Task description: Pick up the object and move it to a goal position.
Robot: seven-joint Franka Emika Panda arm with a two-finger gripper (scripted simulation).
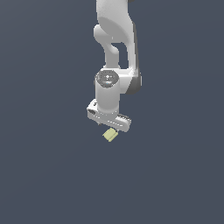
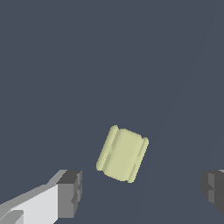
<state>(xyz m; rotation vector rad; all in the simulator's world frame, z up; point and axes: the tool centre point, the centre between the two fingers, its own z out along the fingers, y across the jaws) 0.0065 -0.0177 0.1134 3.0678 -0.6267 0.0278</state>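
My gripper (image 2: 140, 192) spread wide, empty, above block (image 2: 122, 154). Approach step. Next: descend, straddle block, align with its tilt, close.

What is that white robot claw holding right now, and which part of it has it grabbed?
Nothing is held. In the wrist view the gripper has its jaws spread wide, and the pale yellow-green block lies between them untouched, with clear gaps on both sides.

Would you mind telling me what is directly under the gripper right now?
The pale yellow-green block lies under the gripper, between its spread fingers and untouched, on the bare dark surface. The block's underside is hidden.
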